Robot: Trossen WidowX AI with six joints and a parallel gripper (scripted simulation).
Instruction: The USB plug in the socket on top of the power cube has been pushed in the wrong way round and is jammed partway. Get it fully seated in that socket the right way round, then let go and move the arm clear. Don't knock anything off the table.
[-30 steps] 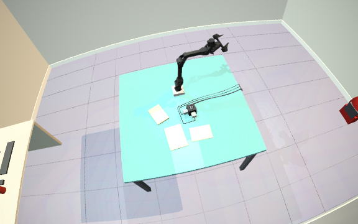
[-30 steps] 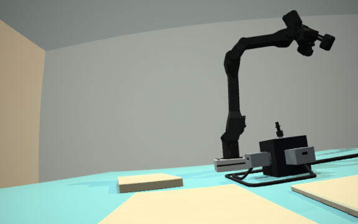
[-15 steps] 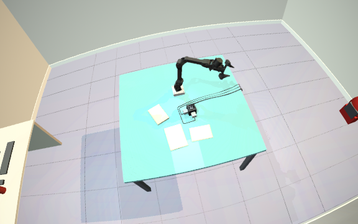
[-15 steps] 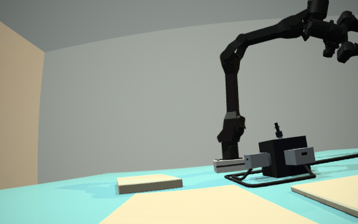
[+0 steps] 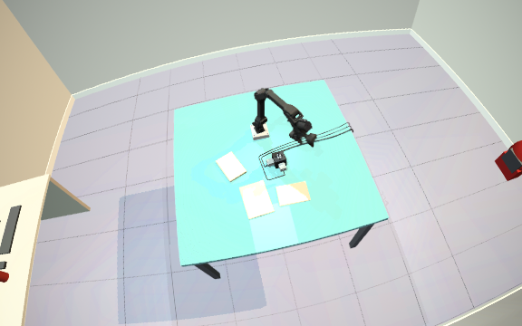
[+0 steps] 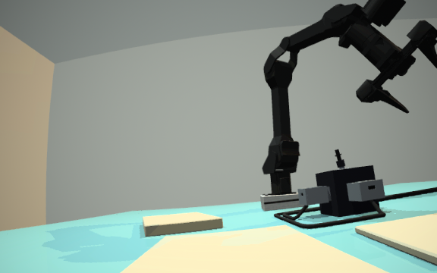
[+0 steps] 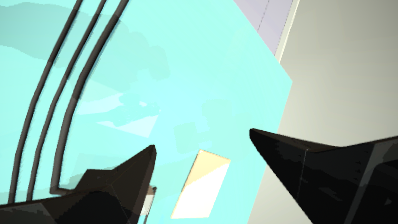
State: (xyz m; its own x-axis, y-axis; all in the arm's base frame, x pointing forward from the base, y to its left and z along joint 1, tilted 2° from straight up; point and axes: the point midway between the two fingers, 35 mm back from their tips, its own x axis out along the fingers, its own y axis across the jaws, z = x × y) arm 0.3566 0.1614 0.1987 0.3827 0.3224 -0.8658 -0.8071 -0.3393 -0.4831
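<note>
The black power cube [image 5: 281, 159] [image 6: 337, 193] stands on the table. A small dark USB plug [image 6: 339, 159] stands up from its top, leaning slightly left in the exterior view, with a thin light strip at its base. Which way round it sits is too small to tell. My gripper [image 6: 427, 95] [image 7: 203, 140] is wide open and empty, high above the table, up and to the right of the cube in the exterior view. Its fingers point down at a slant. In the wrist view neither the plug nor the cube's top can be made out.
Grey adapters [image 6: 315, 196] [image 6: 366, 190] stick out from the cube's sides. Dark cables [image 5: 265, 175] [image 6: 307, 226] [image 7: 70, 107] loop around it and run to the table's edge. Flat pale boards [image 5: 230, 166] [image 5: 256, 199] [image 5: 293, 193] lie nearby; one board [image 7: 192, 200] shows in the wrist view.
</note>
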